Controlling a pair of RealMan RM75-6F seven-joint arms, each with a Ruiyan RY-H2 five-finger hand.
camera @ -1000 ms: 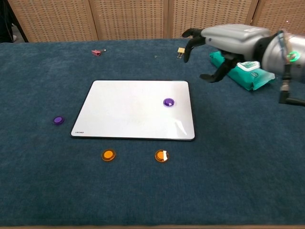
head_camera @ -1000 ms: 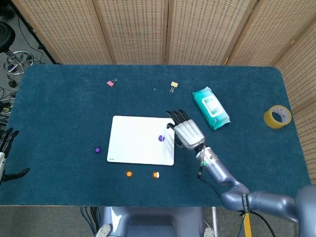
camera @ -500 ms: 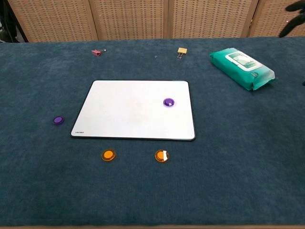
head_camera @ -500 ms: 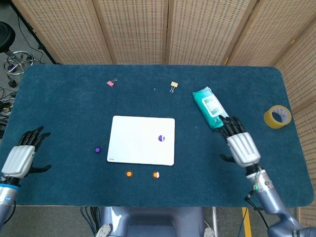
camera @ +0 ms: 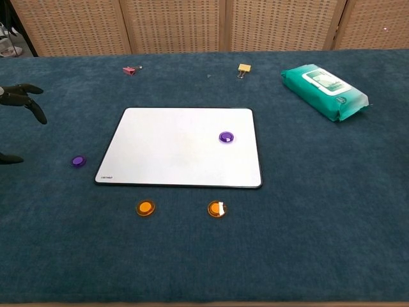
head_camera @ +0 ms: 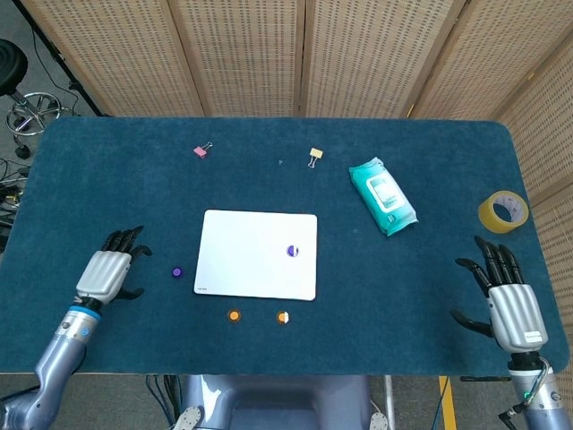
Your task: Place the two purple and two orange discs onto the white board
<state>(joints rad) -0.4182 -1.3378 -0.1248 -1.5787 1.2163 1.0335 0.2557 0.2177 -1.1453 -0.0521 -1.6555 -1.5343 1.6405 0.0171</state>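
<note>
The white board [head_camera: 251,260] [camera: 172,147] lies mid-table with one purple disc [head_camera: 292,252] [camera: 225,137] on its right part. A second purple disc [head_camera: 176,271] [camera: 78,161] sits on the cloth just left of the board. Two orange discs [head_camera: 234,315] [head_camera: 282,317] [camera: 145,207] [camera: 216,209] lie in front of the board. My left hand [head_camera: 109,271] [camera: 19,96] hovers left of the loose purple disc, fingers spread, holding nothing. My right hand [head_camera: 508,298] is far right near the table's front edge, fingers apart and empty.
A green wipes pack [head_camera: 382,195] [camera: 324,91] lies at the back right, with a yellow tape roll [head_camera: 502,211] near the right edge. A pink clip [head_camera: 200,150] [camera: 130,70] and a yellow clip [head_camera: 314,156] [camera: 243,68] sit behind the board.
My right hand drew back from the board's right edge to the far right front. My left hand came in from the left edge toward the loose purple disc.
</note>
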